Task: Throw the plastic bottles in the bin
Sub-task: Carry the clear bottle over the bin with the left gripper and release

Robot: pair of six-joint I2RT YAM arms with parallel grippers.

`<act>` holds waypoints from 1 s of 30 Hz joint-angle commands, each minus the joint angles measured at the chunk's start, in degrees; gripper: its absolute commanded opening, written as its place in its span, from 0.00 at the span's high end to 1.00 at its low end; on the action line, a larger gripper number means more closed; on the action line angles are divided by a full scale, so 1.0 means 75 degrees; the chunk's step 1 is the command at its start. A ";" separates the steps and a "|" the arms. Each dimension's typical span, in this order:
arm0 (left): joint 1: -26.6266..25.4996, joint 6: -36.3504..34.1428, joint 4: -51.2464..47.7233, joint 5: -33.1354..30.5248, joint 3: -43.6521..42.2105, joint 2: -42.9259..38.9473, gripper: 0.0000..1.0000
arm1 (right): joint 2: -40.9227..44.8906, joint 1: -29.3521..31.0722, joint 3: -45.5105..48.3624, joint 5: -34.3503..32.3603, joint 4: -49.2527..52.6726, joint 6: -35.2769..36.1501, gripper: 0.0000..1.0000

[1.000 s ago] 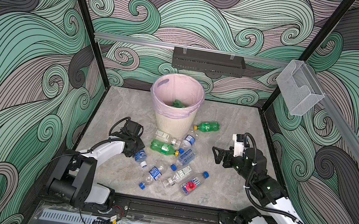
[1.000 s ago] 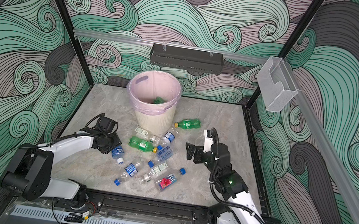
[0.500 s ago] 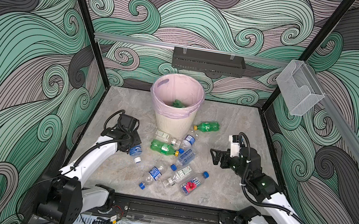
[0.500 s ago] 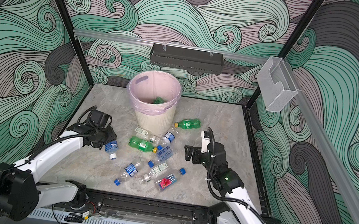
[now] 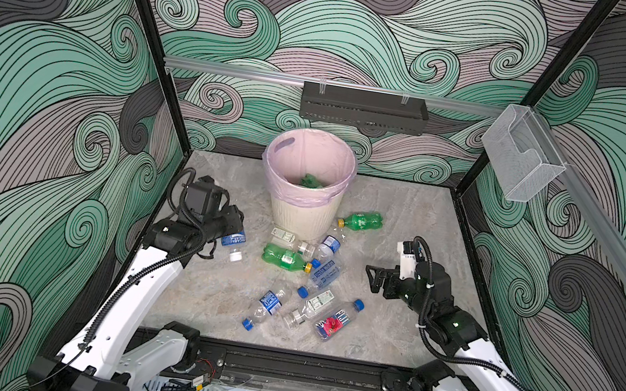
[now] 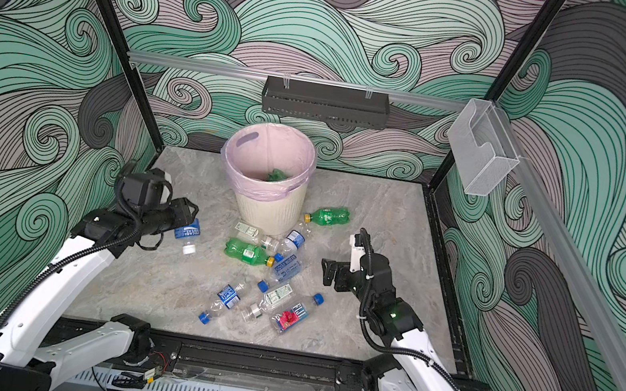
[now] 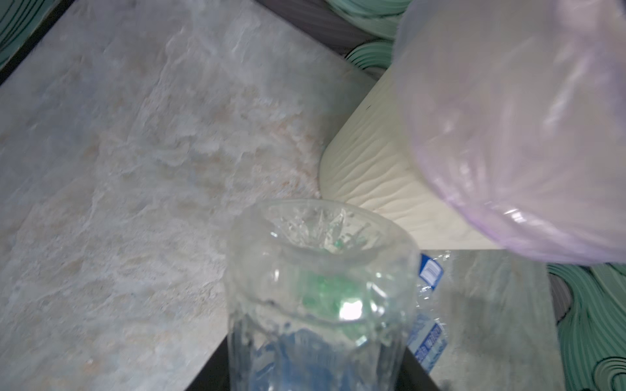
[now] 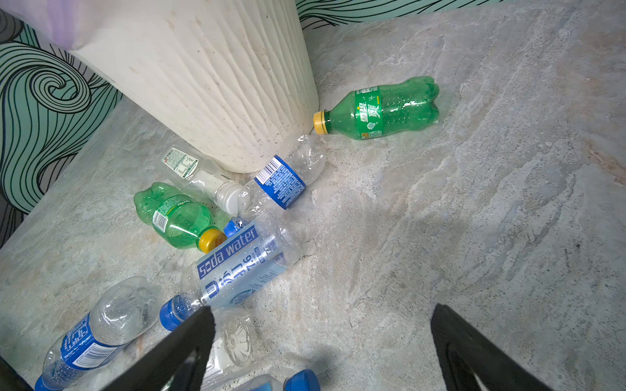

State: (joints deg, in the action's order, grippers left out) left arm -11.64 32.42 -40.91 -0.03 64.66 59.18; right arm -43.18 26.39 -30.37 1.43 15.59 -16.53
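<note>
Above the tabletop (image 5: 407,202), left claw (image 5: 232,225) has lifted its bottle (image 5: 234,240) higher.

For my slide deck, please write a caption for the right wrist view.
Open right hand faces plastic bottles lying beside the ribbed cream bin.

The clear bottle (image 7: 318,298) clamped in the left pincer (image 5: 232,230) masks most of its fingers and runs off frame; the bin (image 7: 389,176) just beyond is blurred and cropped. The fingers of the right pincer (image 8: 321,338) are cut off too.
</note>
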 commanded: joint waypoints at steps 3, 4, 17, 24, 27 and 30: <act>-0.0061 0.0035 0.0657 0.1489 0.2943 0.1776 0.52 | 0.0160 -0.0027 0.0064 -0.0075 -0.0064 -0.0130 0.00; -0.0157 0.0129 0.0766 0.1744 0.3683 0.2306 0.52 | 0.0187 -0.0023 0.0067 -0.0082 -0.0046 -0.0188 0.00; -0.0968 -0.0360 0.0742 0.1510 0.6433 0.4327 0.02 | 0.0646 -0.0013 -0.0041 0.0617 0.0593 -0.0458 0.00; -0.0944 -0.1336 0.0675 0.0629 0.3667 0.1674 0.01 | 0.0083 0.0184 -0.0849 0.1144 0.2108 -0.0432 0.03; -0.0932 -0.1697 0.0226 0.0162 0.2738 0.0704 0.01 | 0.0007 0.0465 -0.1050 0.1056 0.2732 -0.0553 0.05; -0.0920 -0.1892 -0.0064 -0.0159 0.1739 -0.0216 0.01 | -0.0080 0.0738 -0.1156 0.1063 0.3313 -0.0855 0.05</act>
State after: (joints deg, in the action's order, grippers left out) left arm -18.87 21.89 -36.86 3.14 82.32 60.25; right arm -43.29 30.57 -37.74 8.51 33.76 -20.67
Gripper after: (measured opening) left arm 0.986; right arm 0.948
